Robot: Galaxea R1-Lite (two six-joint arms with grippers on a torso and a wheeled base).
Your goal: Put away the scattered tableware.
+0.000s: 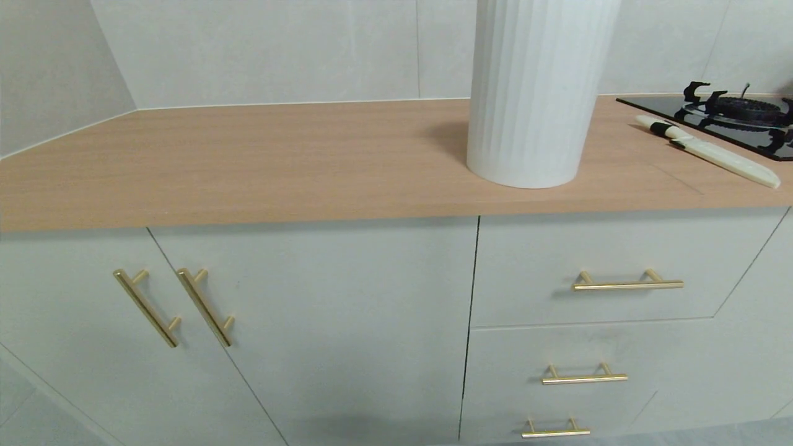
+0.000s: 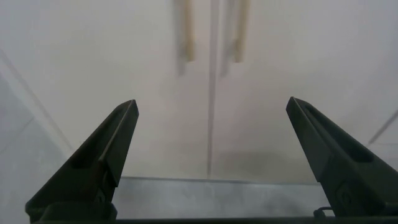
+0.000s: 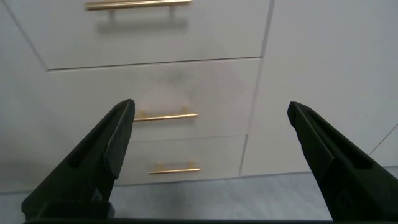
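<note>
A long wooden counter (image 1: 279, 161) runs along a grey tiled wall (image 1: 279, 49), and the wall turns a corner at the far left. Under the counter on the left are two pale cupboard doors (image 1: 310, 322) with slanted gold handles (image 1: 147, 308). On the right are three drawers (image 1: 588, 248), one above the other, each with a gold bar handle (image 1: 627, 284).

A tall white ribbed container (image 1: 533, 93) stands upright on the counter, right of the middle and close to the front edge. A black glass stove (image 1: 657, 106) with a dark burner grate (image 1: 740, 108) sits at the far right, near the wall.

The knife (image 1: 712, 153) lies flat on the counter, between the container and the stove. It is long and cream, with black bands on its handle. The handle end is farther back, just beside the stove's corner. The tip points to the right and toward the front edge. It is near the container but not touching it.

The left half of the counter is bare wood, and there is open wood between the knife and the front edge.

The left gripper (image 2: 211, 102) is low, facing the crack between the two cupboard doors, with its fingers wide apart and nothing between them. The right gripper (image 3: 210, 104) is low in front of the drawers, and its fingers are wide apart too, with nothing between them.
</note>
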